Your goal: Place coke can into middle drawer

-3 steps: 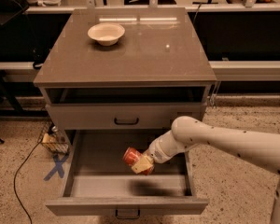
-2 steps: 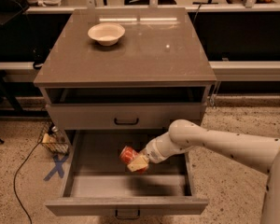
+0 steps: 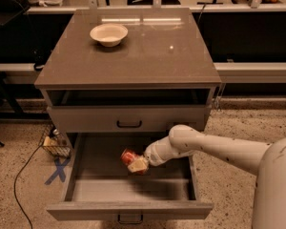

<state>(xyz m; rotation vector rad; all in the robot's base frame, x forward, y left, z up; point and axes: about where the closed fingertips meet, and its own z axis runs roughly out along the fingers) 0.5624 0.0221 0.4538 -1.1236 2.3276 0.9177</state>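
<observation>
The robot's gripper is hanging inside the open middle drawer, its two fingers letting go of the coke can. The can is sticking out just past the fingertips, tilted, and appears to be riding clear of the smooth grey floor directly beneath the gripper.

The can is looking like an easy load: small, light, thin-walled metal, rigid enough across its round body but likely to dent under a hard squeeze. Its glossy orange-red side is probably offering little friction, so a hold across the middle of the cylinder, away from the silver ends, is seeming the safest; a short drop onto the flat floor should do it no harm, though a round can may roll.

Behind the gripper, the pale, rounded arm is reaching in over the drawer's side wall. Nearer the onlooker than the gripper, a small black bar handle is showing on the drawer's flat grey front. Above the gripper, the upper drawer is sitting closed, wearing a like handle. Higher up and well apart from the gripper, a white bowl is resting on the cabinet's glossy brown-grey top. Off to the can's side of the gripper, outside the drawer, a blue tape cross is marking the speckled floor.
</observation>
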